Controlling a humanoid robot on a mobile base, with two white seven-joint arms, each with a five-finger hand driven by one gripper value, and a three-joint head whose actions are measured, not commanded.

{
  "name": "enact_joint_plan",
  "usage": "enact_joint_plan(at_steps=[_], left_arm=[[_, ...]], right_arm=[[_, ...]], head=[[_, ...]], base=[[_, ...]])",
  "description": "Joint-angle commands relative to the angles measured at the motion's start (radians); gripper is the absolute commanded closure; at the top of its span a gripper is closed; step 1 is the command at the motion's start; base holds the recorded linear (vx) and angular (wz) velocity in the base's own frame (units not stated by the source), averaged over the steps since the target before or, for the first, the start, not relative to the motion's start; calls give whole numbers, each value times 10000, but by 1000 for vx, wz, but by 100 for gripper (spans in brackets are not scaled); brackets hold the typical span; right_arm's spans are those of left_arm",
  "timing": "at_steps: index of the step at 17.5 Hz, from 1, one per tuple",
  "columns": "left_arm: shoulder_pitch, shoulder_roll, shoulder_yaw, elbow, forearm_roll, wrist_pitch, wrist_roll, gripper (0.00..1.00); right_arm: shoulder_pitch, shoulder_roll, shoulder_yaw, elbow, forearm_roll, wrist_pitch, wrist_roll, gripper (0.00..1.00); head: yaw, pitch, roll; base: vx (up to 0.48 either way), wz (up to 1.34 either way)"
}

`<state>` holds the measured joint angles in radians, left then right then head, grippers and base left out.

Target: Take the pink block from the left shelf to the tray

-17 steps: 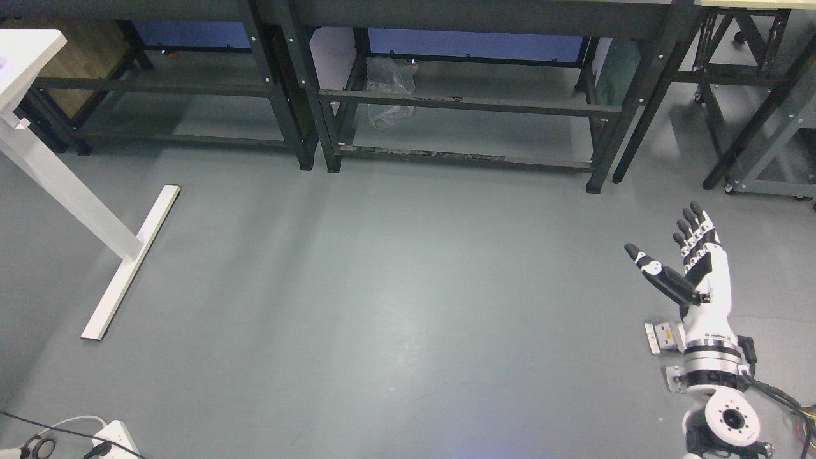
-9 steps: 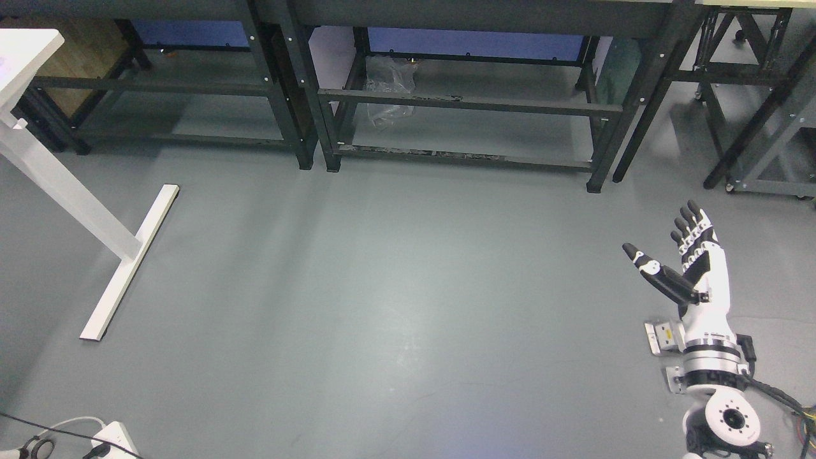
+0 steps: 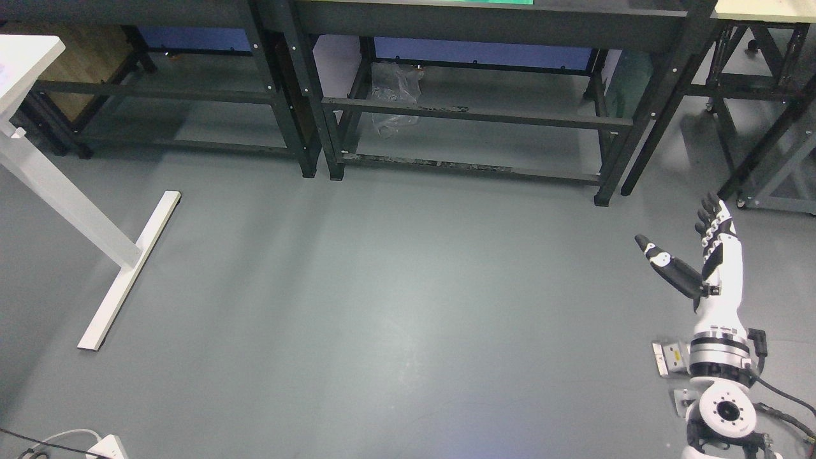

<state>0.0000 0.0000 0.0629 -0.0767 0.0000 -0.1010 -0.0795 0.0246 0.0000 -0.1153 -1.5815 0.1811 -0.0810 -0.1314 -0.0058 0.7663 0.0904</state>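
At the lower right of the frame we see our right hand (image 3: 698,258) spread wide, thumb out, holding nothing above the grey floor (image 3: 395,306); we cannot see the pink block.

Even, diffuse overhead lighting; image sharp throughout.
Soft sheen on the grey floor (image 3: 395,319) at centre; dim shadow beneath the black benches (image 3: 472,108); slight edge distortion.

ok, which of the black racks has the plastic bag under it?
The middle rack: crumpled clear plastic bag sits at its left end. The left rack shows none.
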Motion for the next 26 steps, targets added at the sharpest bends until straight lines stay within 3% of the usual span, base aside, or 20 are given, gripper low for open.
enact_joint_plan(at_steps=[1,7,26], left_arm=[[92,175,0,0,-15,-2,-3,0],[92,175,0,0,-15,-2,-3,0],[92,175,0,0,-15,-2,-3,0]], right_arm=[[-108,-175,216,-138,7930,396,-711,3],[46,-175,217,-476,7270,-524,-925,0],[30,-175,140,-476,7224,-264,-1002,0]], head=[[0,0,0],[0,0,0],[0,0,0]], base=[[163,29],[191,-30],[218,146]])
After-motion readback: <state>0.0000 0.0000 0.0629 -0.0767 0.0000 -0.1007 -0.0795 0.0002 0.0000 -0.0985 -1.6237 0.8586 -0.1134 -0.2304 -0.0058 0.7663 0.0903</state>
